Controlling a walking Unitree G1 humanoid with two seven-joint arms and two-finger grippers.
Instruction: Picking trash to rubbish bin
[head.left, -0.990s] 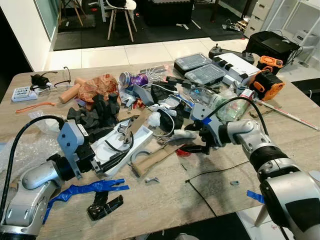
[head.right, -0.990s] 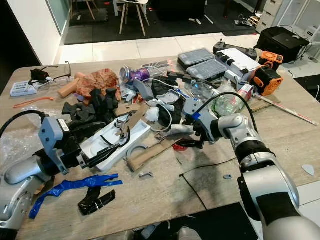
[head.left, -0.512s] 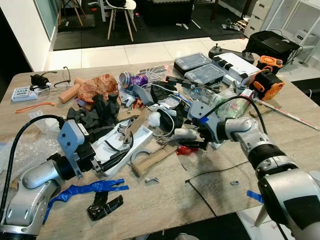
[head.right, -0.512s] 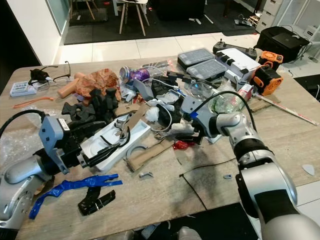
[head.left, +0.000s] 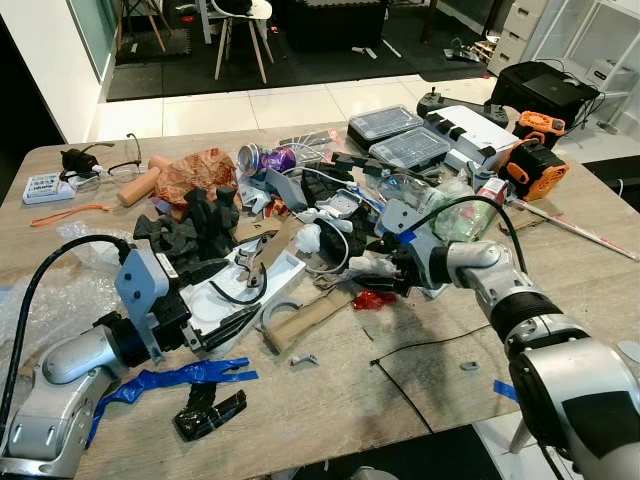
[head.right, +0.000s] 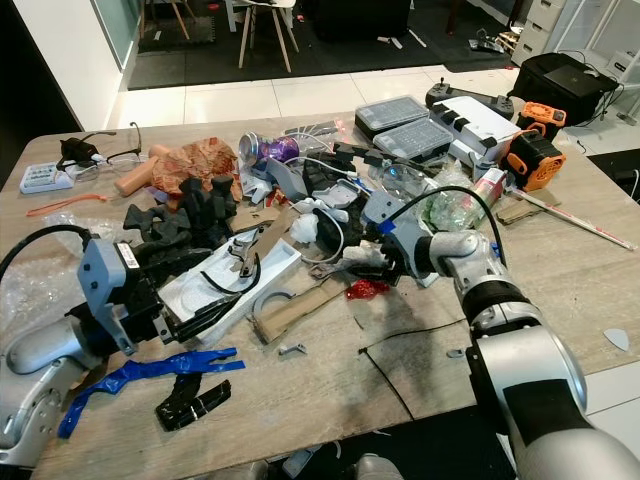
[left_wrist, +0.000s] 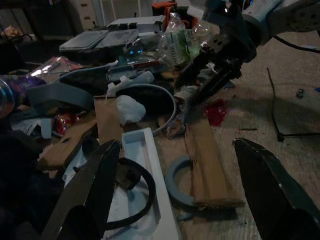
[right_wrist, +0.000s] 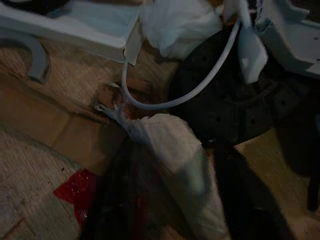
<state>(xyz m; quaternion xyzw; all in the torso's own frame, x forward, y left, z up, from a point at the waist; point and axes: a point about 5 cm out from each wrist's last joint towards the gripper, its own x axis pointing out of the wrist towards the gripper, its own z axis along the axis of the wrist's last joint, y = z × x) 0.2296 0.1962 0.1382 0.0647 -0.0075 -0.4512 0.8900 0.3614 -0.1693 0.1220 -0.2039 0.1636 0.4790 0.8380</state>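
The twisted white paper wad (right_wrist: 170, 150) lies in the middle of the cluttered wooden table (head.left: 420, 390), at about three o'clock from the white tray (head.left: 262, 285) and just above a small red scrap (head.left: 372, 299). It looks like crumpled tissue or wrapping: probably very light, soft and ready to crush, not slippery, with nothing fragile about it. The thick middle of the roll seems the best place to pinch, since the thin twisted tail near the white cable (right_wrist: 185, 97) would likely slip or tear.

The right gripper (head.left: 392, 272) sits at the wad, its two black fingers on either side of it in the right wrist view; they appear to be closing around the roll, but the dim picture does not settle whether they grip it or merely straddle it. A black perforated piece (right_wrist: 235, 105) lies just behind the wad, touching it, so a careless pinch could catch that too.

The left gripper (left_wrist: 175, 200) hovers at about nine o'clock from the wad, its fingers spread wide and empty over the near end of the white tray, which carries a black loop (left_wrist: 132, 187). A strip of cardboard (head.left: 310, 320) and a grey ring (left_wrist: 175, 182) lie between the two grippers. Blue tape (head.left: 180, 378) trails at six o'clock from the tray, near the table's front edge.
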